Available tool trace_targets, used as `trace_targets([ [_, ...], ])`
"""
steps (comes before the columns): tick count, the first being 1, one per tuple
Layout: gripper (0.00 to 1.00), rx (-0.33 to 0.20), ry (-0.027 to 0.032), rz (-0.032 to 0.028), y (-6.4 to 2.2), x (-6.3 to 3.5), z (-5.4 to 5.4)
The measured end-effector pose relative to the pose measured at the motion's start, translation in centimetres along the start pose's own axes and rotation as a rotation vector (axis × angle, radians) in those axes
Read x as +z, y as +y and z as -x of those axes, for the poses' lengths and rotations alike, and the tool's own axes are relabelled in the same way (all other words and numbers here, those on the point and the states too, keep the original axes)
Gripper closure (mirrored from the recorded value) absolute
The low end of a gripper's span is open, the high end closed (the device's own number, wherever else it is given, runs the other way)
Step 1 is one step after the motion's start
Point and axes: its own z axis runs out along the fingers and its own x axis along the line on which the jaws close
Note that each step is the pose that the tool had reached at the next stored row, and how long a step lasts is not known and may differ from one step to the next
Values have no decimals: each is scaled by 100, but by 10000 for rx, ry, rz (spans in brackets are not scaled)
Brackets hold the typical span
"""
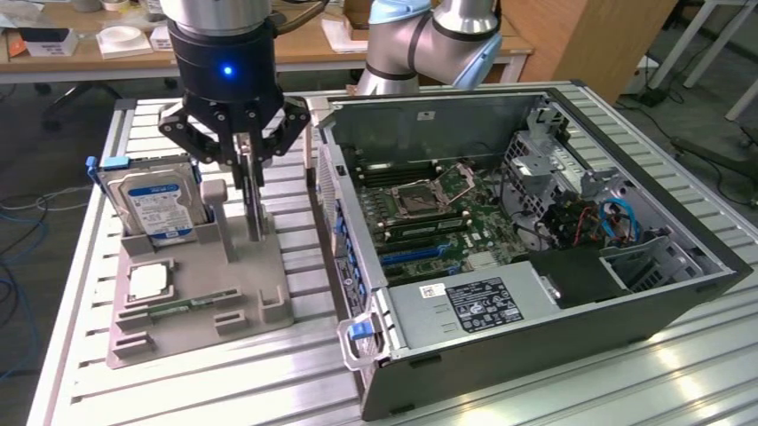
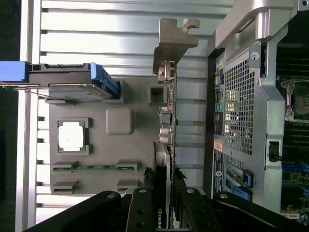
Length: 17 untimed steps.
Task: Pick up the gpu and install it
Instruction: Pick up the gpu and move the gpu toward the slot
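The robot arm's black two-fingered tool [image 1: 247,176] is part-closed and clamped on the top edge of the thin green gpu card with silver end bracket [image 2: 166,116]. The card hangs on edge clear above a grey plastic parts holder [image 1: 255,306] on the slatted aluminium worktop [image 1: 177,390], beside the open black computer case [image 1: 663,297]. It is already free of the holder and is next to be carried to the case.
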Motion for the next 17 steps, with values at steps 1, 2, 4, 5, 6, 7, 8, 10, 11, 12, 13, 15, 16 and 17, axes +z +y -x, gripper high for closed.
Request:
trace_targets([
  [1,74,1,0,0,0,-3,0],
  [2,74,0,0,1,0,-6,0],
  [4,74,0,1,0,1,-13,0],
  [5,74,0,1,0,1,-16,0],
  [6,74,0,1,1,1,-18,0],
  [7,74,1,0,1,2,-21,0],
  [8,74,0,1,0,2,-25,0],
  [10,74,0,1,0,2,-32,0],
  [11,74,1,0,1,2,-33,0],
  [12,74,0,-2,3,3,-33,0],
  [13,74,0,0,1,3,-36,0],
  [15,74,0,1,-4,3,-43,0],
  [16,74,-1,1,-6,3,-47,0],
  [17,74,0,1,-9,3,-51,0],
])
